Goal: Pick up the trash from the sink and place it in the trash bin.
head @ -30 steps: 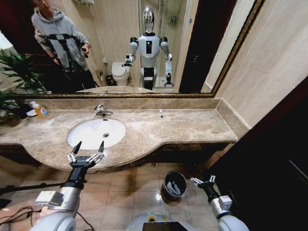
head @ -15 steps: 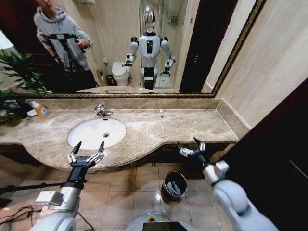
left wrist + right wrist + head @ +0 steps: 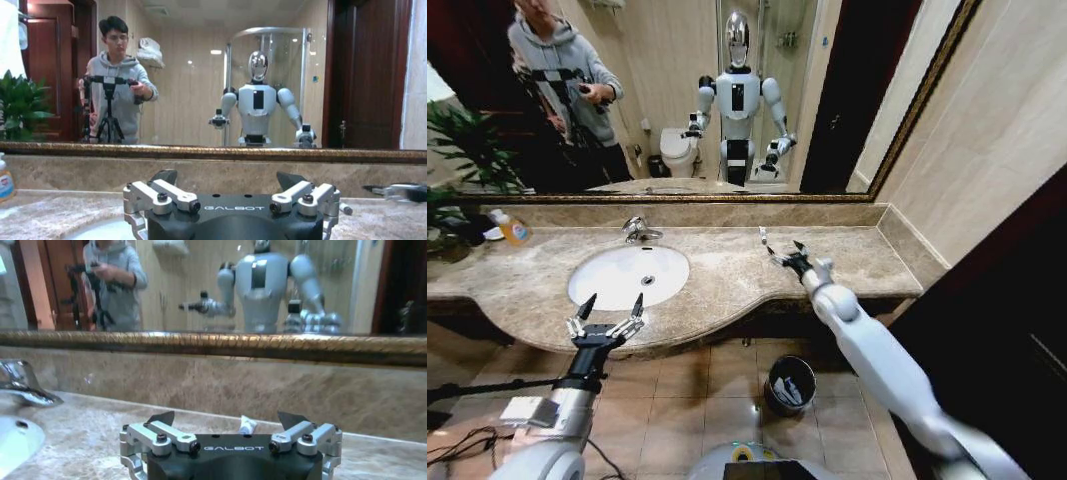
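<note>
Bathroom: marble sink (image 3: 627, 276), mirror (image 3: 677, 100), reflected toilet (image 3: 676, 152).

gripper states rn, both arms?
Left gripper: open, empty, at the counter's front edge by the sink.
Right gripper: open, empty, over the counter near a small white tube.

Right hand (image 3: 781, 250) up from bin to counter (image 3: 847, 262).

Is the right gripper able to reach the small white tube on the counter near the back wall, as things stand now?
Probably yes. The right gripper is open above the marble counter, and the small white tube lies just ahead between its fingers, near the back wall. Nothing stands between them.
</note>
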You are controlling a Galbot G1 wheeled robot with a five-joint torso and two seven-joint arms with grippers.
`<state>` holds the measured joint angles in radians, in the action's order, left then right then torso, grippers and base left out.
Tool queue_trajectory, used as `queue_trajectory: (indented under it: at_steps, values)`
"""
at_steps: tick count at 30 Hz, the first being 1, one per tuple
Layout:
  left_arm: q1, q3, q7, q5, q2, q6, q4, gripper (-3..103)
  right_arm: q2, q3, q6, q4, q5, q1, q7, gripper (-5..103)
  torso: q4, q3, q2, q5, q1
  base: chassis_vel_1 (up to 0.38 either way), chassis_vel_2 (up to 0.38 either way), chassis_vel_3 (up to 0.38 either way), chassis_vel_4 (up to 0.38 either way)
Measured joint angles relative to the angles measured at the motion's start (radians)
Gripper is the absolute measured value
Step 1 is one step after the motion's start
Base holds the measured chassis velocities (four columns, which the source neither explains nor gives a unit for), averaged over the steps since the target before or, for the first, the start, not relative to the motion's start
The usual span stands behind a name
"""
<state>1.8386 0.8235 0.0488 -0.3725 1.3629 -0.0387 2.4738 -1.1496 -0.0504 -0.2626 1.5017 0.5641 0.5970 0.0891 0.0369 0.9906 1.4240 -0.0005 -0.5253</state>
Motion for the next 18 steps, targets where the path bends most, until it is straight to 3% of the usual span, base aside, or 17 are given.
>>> queue_trajectory:
  at_steps: [7, 18]
  values:
    - [0.0, 0.0, 0.0, 0.0, 0.0, 0.0, 0.0, 100, -0.112, 0.044, 0.008, -0.233, -0.036, -0.127, -0.019, 100, 0.0, 0.0, 0.0, 0.0003, 0.0, 0.0, 0.0, 0.0, 0.0]
    - [0.0, 0.0, 0.0, 0.0, 0.0, 0.0, 0.0, 100, -0.178, 0.0, 0.052, -0.419, -0.111, -0.181, -0.024, 100, -0.0004, 0.0, 0.0, 0.0003, 0.0, 0.0, 0.0, 0.0, 0.0]
